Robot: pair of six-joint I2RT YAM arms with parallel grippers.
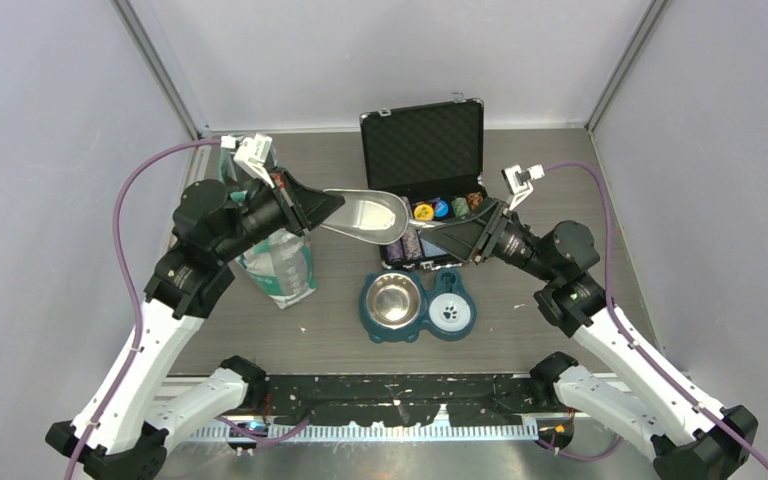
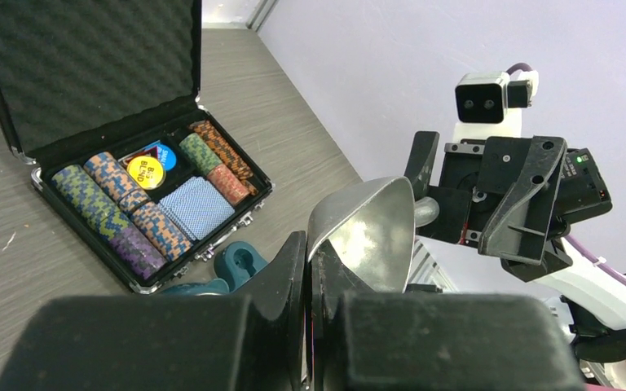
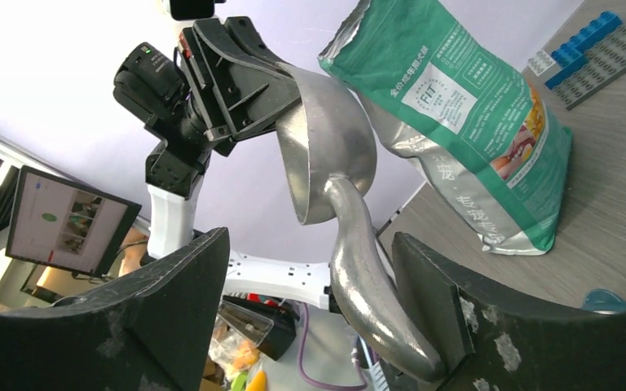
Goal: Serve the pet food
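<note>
A metal scoop [image 1: 365, 213] hangs in the air above the table between the two arms. My left gripper [image 1: 320, 208] is shut on the rim of the scoop's bowl [image 2: 367, 236]; the jaws pinch the metal edge. My right gripper [image 1: 442, 232] is open, with its fingers either side of the scoop's handle [image 3: 367, 277]. The handle lies close to the right finger [image 3: 473, 318], and there is a wide gap to the other finger. The scoop looks empty. The teal-and-white bag [image 1: 280, 265] stands under my left arm. No pet food shows; it is hidden.
A teal double feeder [image 1: 415, 330] with a steel bowl [image 1: 392, 300] and a white paw-print bowl [image 1: 449, 310] sits at front centre. An open black case of poker chips [image 1: 425, 160] stands behind it. Blue bricks [image 3: 587, 41] lie past the bag.
</note>
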